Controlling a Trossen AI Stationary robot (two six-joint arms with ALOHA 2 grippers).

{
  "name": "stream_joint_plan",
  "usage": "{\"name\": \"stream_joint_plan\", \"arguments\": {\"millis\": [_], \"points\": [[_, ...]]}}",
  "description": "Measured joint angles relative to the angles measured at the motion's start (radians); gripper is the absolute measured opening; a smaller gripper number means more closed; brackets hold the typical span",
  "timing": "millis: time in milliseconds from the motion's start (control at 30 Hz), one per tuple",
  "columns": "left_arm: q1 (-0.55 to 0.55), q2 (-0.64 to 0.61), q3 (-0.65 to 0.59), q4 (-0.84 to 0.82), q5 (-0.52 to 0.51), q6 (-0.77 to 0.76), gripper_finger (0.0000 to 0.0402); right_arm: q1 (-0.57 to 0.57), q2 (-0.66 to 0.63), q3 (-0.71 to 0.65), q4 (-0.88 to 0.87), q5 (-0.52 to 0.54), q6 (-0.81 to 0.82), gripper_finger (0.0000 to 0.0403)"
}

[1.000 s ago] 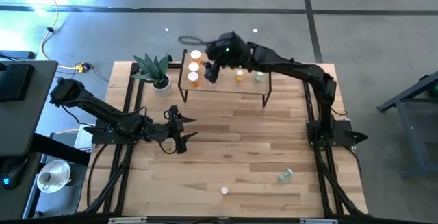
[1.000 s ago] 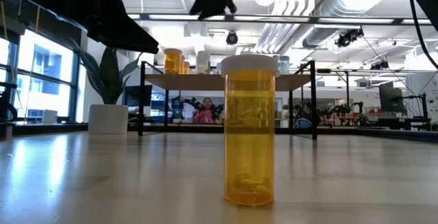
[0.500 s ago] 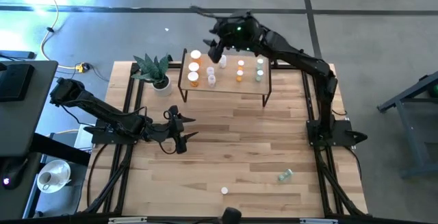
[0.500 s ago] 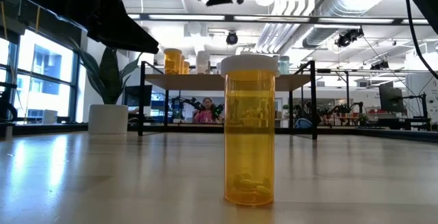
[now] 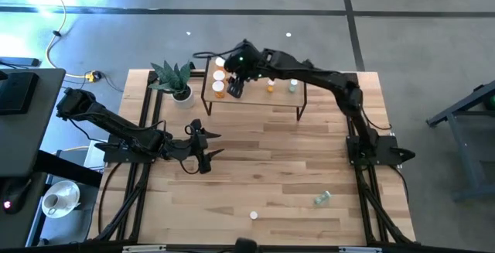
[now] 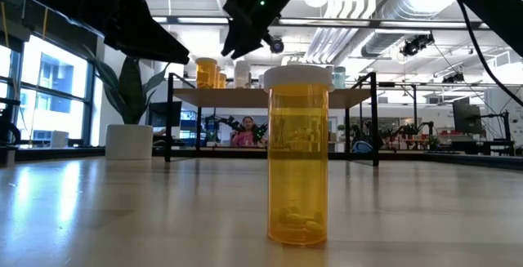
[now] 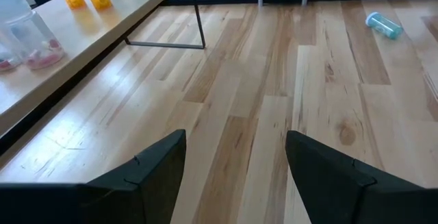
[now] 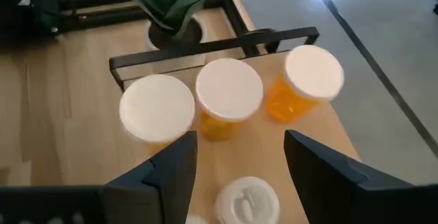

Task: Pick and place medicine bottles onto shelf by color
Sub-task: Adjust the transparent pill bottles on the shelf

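The shelf [image 5: 259, 100] stands at the table's far side. Three orange medicine bottles with white caps [image 8: 229, 90] stand in a row at its left end, a white one [image 8: 248, 200] beside them, and small ones [image 5: 271, 87] farther right. My right gripper [image 8: 239, 145] hangs open above the shelf's left part, with the white bottle below, between its fingers, untouched. My left gripper [image 5: 205, 146] waits open over the table's left middle. An orange bottle [image 6: 298, 153] stands upright near the table's near edge. A pale green bottle [image 5: 322, 199] lies on its side at the near right.
A potted plant [image 5: 176, 79] stands just left of the shelf, close to my right gripper. The tabletop [image 5: 271, 160] between the shelf and the two loose bottles is bare wood. Black frame rails [image 5: 147, 121] run along the table's left and right sides.
My right gripper rose toward the table's far edge, then came back down and toward the left. It now hangs lower over the shelf's left end, tipped more steeply downward.
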Motion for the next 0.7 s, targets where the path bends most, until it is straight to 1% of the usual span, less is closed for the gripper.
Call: {"name": "stream_joint_plan", "arguments": {"millis": [133, 700], "points": [[0.0, 0.0, 0.0, 0.0, 0.0, -0.007, 0.0241, 0.0, 0.022, 0.0, -0.004, 0.05, -0.003, 0.021], [0.0, 0.0, 0.0, 0.0, 0.0, -0.007, 0.0241, -0.005, 0.025, 0.0, -0.065, 0.093, 0.0, 0.021]]}}
